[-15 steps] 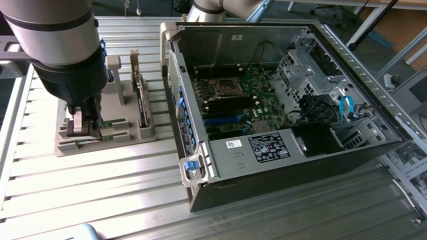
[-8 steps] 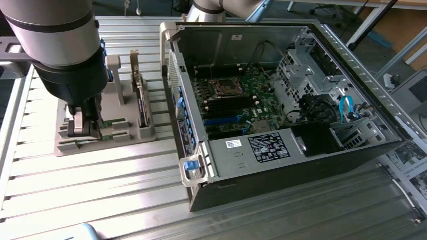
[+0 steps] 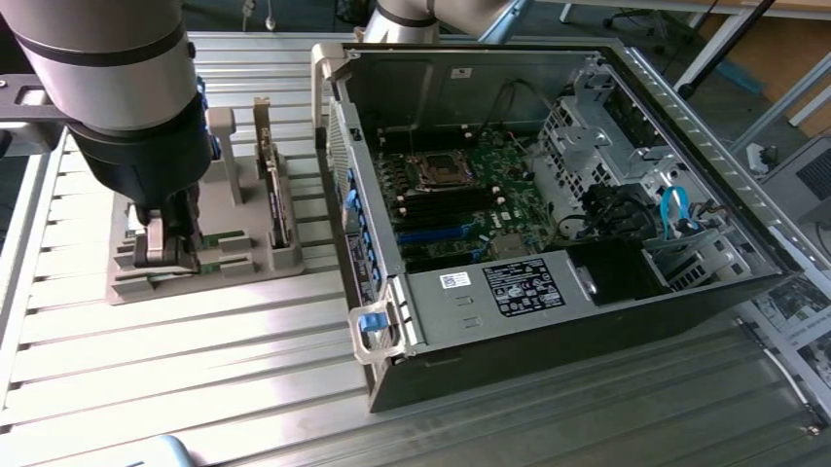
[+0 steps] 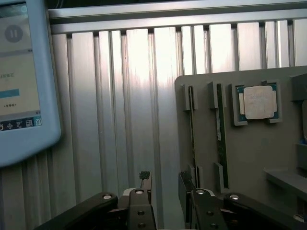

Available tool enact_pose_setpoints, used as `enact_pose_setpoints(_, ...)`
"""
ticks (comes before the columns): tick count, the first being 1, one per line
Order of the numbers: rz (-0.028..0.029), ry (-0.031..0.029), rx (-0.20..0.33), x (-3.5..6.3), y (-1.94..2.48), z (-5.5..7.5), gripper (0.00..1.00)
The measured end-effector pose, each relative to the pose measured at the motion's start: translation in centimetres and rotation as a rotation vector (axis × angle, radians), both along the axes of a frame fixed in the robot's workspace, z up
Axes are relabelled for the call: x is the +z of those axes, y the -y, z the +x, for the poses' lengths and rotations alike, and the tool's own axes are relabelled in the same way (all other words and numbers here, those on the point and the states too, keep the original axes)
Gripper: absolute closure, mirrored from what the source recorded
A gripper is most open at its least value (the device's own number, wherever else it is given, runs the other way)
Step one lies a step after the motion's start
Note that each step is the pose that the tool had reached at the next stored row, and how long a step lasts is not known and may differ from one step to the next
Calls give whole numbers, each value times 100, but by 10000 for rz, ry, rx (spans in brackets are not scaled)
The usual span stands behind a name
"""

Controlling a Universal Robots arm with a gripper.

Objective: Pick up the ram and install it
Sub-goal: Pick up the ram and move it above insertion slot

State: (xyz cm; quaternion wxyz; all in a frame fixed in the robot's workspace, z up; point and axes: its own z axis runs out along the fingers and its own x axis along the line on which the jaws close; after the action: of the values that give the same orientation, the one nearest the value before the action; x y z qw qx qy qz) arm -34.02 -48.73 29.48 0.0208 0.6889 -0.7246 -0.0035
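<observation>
You have not picked up anything yet: the ram (image 4: 220,143) stands on its edge in a slot of the grey holder (image 4: 249,158), green with a pale sticker on its side, next to the square processor chip (image 4: 259,102) and one slot over from a second thin board (image 4: 193,134). The whole job is still ahead of you, both the pick and the install. In the open computer case (image 3: 675,292) on the exterior view's right, the long memory slots on the motherboard (image 3: 461,209) look empty, as far as can be judged. Your arm comes down steeply at the exterior view's left, with the gripper (image 3: 169,248) pointing down and sitting low at the holder's far side from the case. In the wrist view the gripper (image 4: 164,181) has its fingers spread apart, with only the ribbed metal table (image 4: 124,120) showing between them. The ram lies off to one side of that gap, near but not between the fingers.
</observation>
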Motion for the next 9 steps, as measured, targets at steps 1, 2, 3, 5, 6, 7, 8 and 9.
enact_pose_setpoints(1,-2,0,0,-2,-2,0,64)
enact_pose_setpoints(2,-5,0,0,-4,-3,0,64)
enact_pose_setpoints(3,-10,0,0,-5,-5,0,64)
enact_pose_setpoints(5,-15,0,0,-9,-7,0,64)
enact_pose_setpoints(6,-17,0,0,-10,-8,0,64)
enact_pose_setpoints(7,-19,0,0,-11,-8,0,64)
enact_pose_setpoints(8,-20,0,0,-13,-10,0,64)
enact_pose_setpoints(9,-21,0,0,-15,-10,0,64)
